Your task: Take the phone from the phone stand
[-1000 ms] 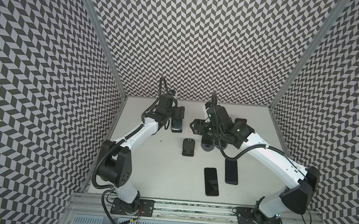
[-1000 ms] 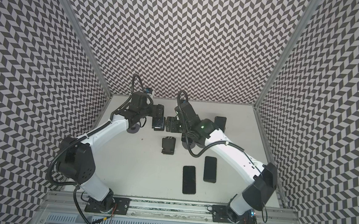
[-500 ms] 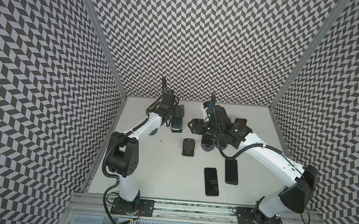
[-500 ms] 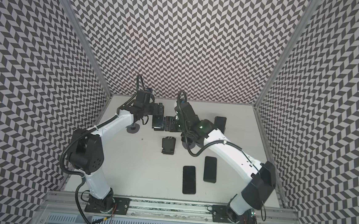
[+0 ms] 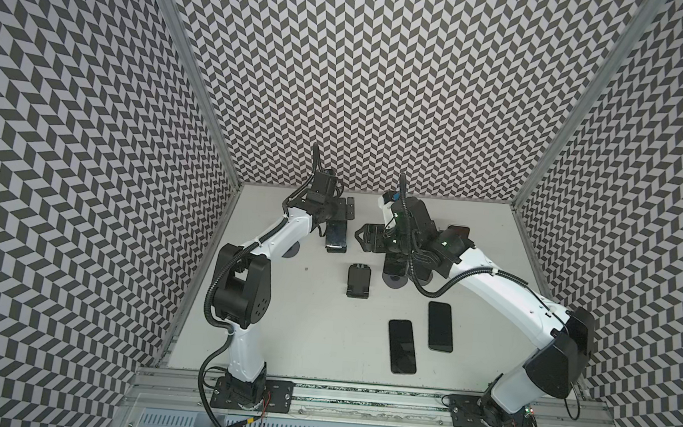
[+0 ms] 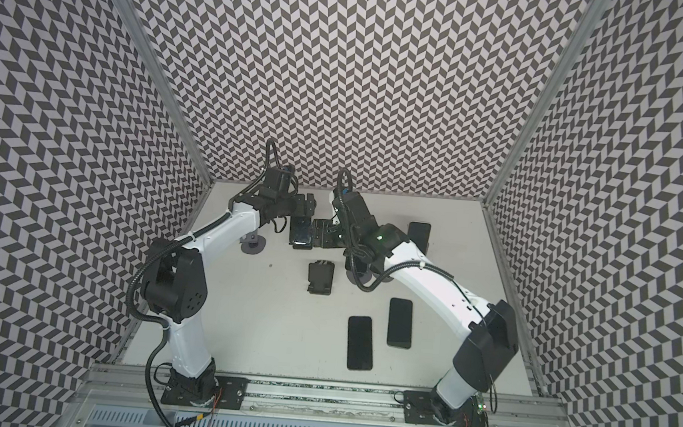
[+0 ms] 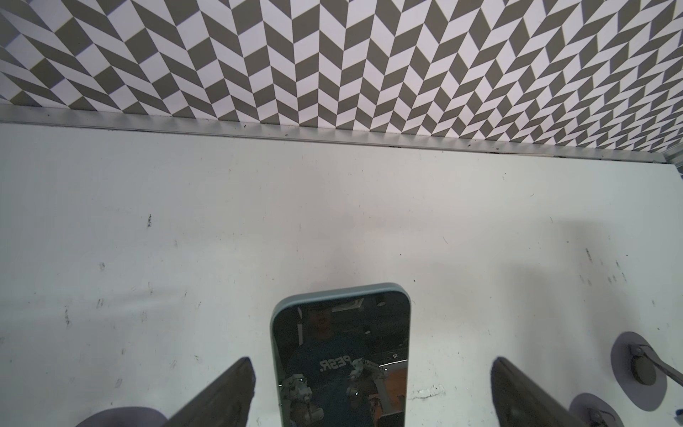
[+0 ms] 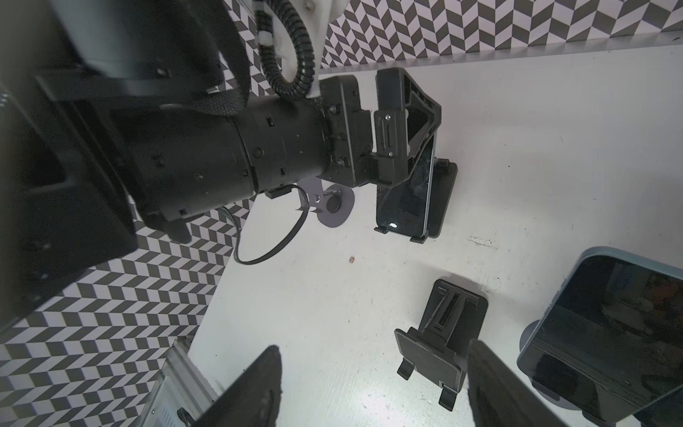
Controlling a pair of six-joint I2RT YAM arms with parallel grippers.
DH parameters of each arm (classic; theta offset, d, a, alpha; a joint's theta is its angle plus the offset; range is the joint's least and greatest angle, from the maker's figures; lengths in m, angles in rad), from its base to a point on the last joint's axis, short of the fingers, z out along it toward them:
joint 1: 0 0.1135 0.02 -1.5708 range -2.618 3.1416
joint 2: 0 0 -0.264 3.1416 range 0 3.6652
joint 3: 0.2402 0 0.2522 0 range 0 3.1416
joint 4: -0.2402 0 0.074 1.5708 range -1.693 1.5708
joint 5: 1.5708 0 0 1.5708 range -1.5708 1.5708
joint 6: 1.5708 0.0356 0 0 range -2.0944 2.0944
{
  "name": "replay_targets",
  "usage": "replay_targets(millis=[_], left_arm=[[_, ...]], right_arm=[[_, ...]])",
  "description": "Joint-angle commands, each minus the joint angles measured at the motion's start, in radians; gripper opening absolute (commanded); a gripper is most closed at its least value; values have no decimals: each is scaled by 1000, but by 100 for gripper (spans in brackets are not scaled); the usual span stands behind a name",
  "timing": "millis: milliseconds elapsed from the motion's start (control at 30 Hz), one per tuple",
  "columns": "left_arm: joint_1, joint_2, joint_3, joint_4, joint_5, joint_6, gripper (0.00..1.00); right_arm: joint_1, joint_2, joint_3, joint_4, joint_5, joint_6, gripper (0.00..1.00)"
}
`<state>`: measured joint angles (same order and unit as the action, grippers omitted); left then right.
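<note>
A dark phone (image 5: 336, 236) (image 6: 300, 234) leans on a black phone stand (image 8: 441, 199) near the back of the white table. My left gripper (image 5: 337, 217) (image 7: 369, 392) is open, its fingers (image 7: 221, 395) on either side of the phone's (image 7: 342, 355) upper end without touching it. The right wrist view shows that gripper over the phone (image 8: 406, 192). My right gripper (image 5: 364, 241) (image 8: 373, 388) hovers just right of the stand, open with nothing between its fingers.
An empty black stand (image 5: 358, 280) (image 8: 439, 344) sits mid-table. Two phones (image 5: 402, 346) (image 5: 440, 326) lie flat in front. Another phone (image 8: 610, 332) is propped below my right arm, and one (image 6: 419, 235) lies behind it. A grey suction base (image 6: 253, 245) sits under my left arm.
My left arm has swung its elbow in toward the table, and its jaws have spread wider around the phone's top. My right gripper has opened a little and stayed in place.
</note>
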<state>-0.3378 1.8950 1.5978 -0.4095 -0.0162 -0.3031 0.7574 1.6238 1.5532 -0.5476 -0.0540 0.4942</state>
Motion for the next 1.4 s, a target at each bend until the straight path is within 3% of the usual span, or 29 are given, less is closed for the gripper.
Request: replay_targets(millis=[0, 100, 300, 467, 1367], left_arm=[[1, 31, 45, -44, -26, 30, 100], [1, 48, 71, -66, -41, 44, 100], [-3, 69, 101, -92, -44, 39, 100], [-12, 75, 118, -100, -50, 53, 100], [-49, 126, 125, -130, -123, 59, 92]], right_arm=[[-18, -15, -6, 57, -15, -15, 78], [-33, -19, -8, 64, -31, -19, 81], [-97, 10, 13, 62, -138, -23, 96], [-119, 35, 41, 41, -163, -21, 100], [-119, -57, -73, 75, -153, -9, 99]])
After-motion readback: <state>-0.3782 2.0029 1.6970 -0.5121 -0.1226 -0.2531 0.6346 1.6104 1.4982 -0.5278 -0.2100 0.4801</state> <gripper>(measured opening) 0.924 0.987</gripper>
